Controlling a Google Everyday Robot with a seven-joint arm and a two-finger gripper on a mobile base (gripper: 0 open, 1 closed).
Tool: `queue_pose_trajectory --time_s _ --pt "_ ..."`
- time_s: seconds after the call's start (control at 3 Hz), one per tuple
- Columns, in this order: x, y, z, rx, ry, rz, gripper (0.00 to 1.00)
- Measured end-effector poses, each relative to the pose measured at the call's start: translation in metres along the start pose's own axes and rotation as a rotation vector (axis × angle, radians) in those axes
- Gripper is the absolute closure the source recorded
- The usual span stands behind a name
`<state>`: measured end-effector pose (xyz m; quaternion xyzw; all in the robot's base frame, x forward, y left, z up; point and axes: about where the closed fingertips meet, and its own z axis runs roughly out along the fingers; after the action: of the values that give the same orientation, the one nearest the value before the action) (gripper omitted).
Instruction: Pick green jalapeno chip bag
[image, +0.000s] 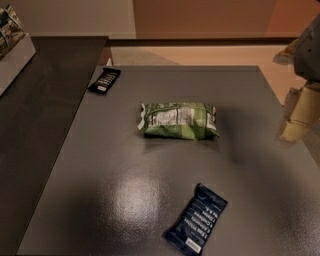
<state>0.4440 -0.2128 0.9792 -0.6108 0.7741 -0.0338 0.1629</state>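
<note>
The green jalapeno chip bag (178, 120) lies flat near the middle of the grey table (120, 200), with its white label panel facing up. It is puffy and crinkled. My gripper (295, 129) hangs at the right edge of the view, above the table's right side. It is well to the right of the bag and apart from it. Only its beige lower part and a grey piece of the arm (310, 47) show. Nothing is seen held in it.
A dark-blue bar wrapper (196, 219) with white text lies near the table's front edge. A small black packet (104, 80) lies at the back left corner. A darker counter (40, 115) adjoins on the left, with a white box (12, 47) on it.
</note>
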Motion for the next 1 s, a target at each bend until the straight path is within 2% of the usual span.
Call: queue_pose_trajectory --time_s 0.33,1.0 --pt "-0.016 -0.008 0.002 -0.014 -0.041 -0.038 0.00" --pt "-0.067 -0.025 0.038 -0.074 -0.120 -0.128 0.00"
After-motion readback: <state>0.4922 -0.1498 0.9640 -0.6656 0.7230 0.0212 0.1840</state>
